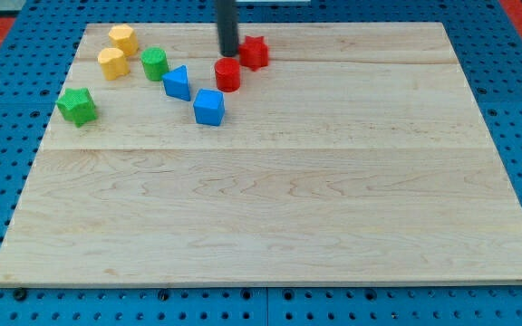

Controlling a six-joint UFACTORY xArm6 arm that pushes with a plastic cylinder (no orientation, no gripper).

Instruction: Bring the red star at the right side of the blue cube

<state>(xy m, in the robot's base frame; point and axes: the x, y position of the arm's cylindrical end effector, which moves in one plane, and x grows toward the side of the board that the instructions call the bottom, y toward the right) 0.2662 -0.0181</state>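
My tip (229, 53) is just to the view's left of the red star (255, 52).

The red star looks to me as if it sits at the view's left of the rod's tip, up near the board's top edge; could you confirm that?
Not quite: the camera view shows the red star at the view's right of my tip, not its left. It is indeed up near the board's top edge.

Counter (333, 199): red cylinder (227, 74), blue wedge (177, 82), green cylinder (155, 63), green star (77, 106), two yellow blocks (121, 39) (111, 62) at view's top-left.
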